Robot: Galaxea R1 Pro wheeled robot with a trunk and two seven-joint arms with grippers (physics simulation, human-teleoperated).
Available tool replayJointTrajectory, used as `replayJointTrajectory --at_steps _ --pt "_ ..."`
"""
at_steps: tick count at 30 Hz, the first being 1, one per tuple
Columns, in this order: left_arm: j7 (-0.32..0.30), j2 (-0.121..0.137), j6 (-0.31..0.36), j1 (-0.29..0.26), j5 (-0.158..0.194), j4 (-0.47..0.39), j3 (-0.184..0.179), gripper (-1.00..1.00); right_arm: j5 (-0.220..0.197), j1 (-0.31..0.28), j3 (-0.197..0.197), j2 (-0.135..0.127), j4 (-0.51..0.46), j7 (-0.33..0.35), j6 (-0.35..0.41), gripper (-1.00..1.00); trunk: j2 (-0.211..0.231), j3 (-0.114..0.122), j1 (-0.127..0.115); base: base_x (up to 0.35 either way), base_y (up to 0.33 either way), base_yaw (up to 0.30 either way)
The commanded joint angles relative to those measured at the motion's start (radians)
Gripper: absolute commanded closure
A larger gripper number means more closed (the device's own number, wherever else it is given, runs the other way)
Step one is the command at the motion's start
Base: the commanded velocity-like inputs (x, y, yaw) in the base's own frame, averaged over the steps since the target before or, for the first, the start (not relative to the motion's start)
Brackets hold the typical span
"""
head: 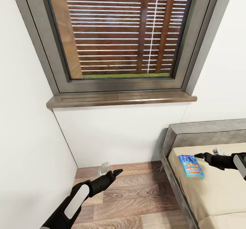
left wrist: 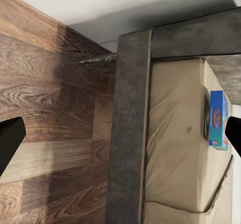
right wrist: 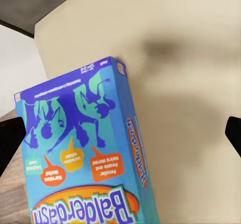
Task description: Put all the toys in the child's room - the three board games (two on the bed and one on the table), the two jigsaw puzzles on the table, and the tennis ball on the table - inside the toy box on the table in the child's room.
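A blue board game (head: 191, 165) lies flat on the beige mattress of the bed (head: 218, 191), close to the grey headboard (head: 205, 133). My right gripper (head: 208, 153) hovers just above the game's far end, open and holding nothing. In the right wrist view the printed blue cover (right wrist: 80, 153) sits below and between the spread fingertips (right wrist: 10, 143). My left gripper (head: 110, 170) hangs open over the wood floor, left of the bed. The left wrist view looks down on the bed (left wrist: 175, 133) with the blue game (left wrist: 218, 119) near its far edge.
A large dark-framed window (head: 119, 34) with a wooden sill (head: 119, 99) fills the wall ahead. A white wall closes the left side. Wood-plank floor (head: 136, 194) runs between that wall and the grey bed frame (left wrist: 128, 133).
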Motion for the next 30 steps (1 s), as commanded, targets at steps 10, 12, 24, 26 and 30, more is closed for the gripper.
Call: replayJointTrajectory --at_steps 10,12,24,26,30 --pt "-0.001 0.0 0.004 -0.001 0.003 0.0 -0.001 -1.0 -0.001 0.002 -0.004 0.001 0.0 0.004 0.035 -1.0 0.0 -0.001 0.0 0.0 0.0 0.0" --pt "0.0 0.0 0.004 -0.001 0.003 0.0 -0.001 -1.0 -0.001 0.003 -0.004 0.002 0.0 0.005 0.039 -1.0 0.0 -0.001 0.0 0.0 0.0 0.0" --pt "0.0 0.0 0.004 -0.001 0.002 0.0 -0.001 -1.0 0.0 0.004 -0.003 0.004 0.005 0.005 0.048 -1.0 0.0 -0.001 0.0 0.0 0.0 0.0" --pt "0.0 0.0 0.004 -0.001 0.002 0.0 -0.001 -1.0 0.0 0.004 -0.003 0.004 0.008 0.005 0.06 -1.0 0.0 -0.001 0.0 0.0 0.0 0.0" --pt "0.0 0.0 0.004 -0.001 0.002 0.0 -0.001 -1.0 0.0 0.004 -0.002 0.003 0.01 0.005 0.082 -1.0 0.0 -0.001 0.0 0.0 0.0 0.0"
